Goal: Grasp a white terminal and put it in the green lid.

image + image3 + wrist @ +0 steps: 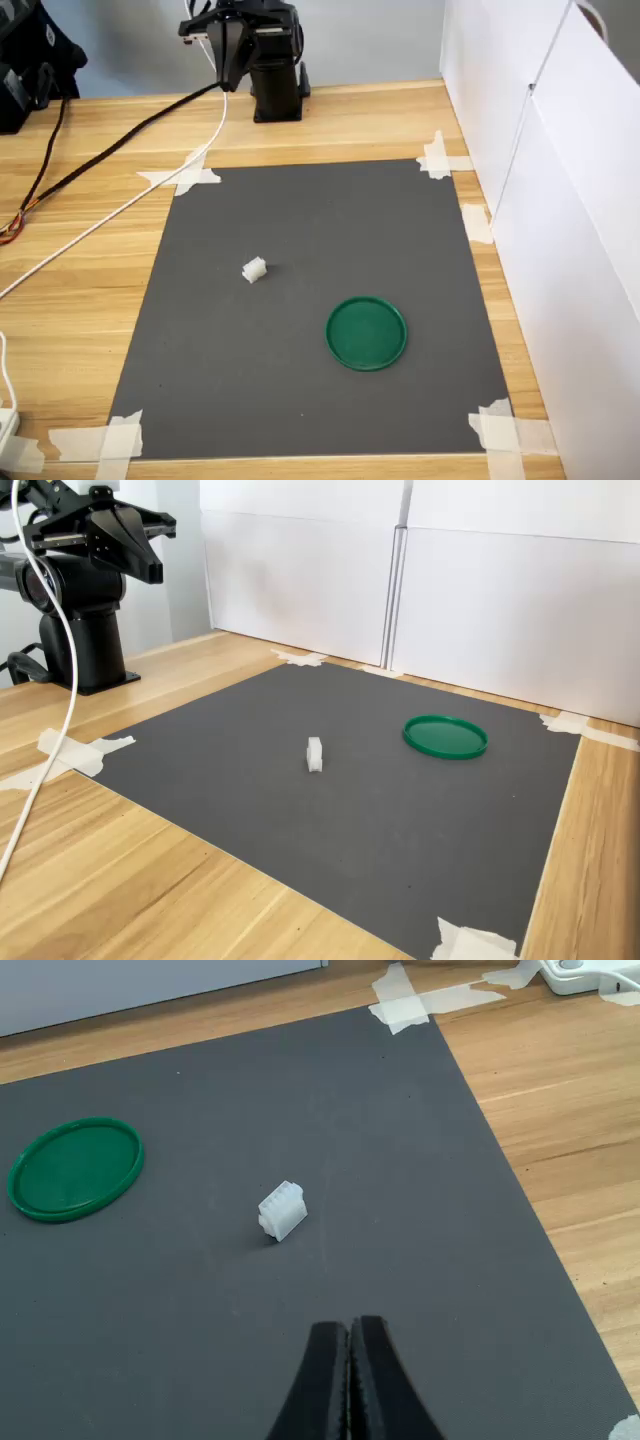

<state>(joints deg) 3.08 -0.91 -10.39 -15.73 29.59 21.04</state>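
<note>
We see our two black fingers [350, 1375] pressed together with nothing between them. They hang in the air short of the gray mat [300, 1290]. The little white terminal [282, 1209] sits on the mat well ahead of our fingertips, apart from them. The green lid [75, 1168] lies flat on the mat farther off, well apart from the terminal. The mat is taped to the wooden worktop [80, 300].
</note>
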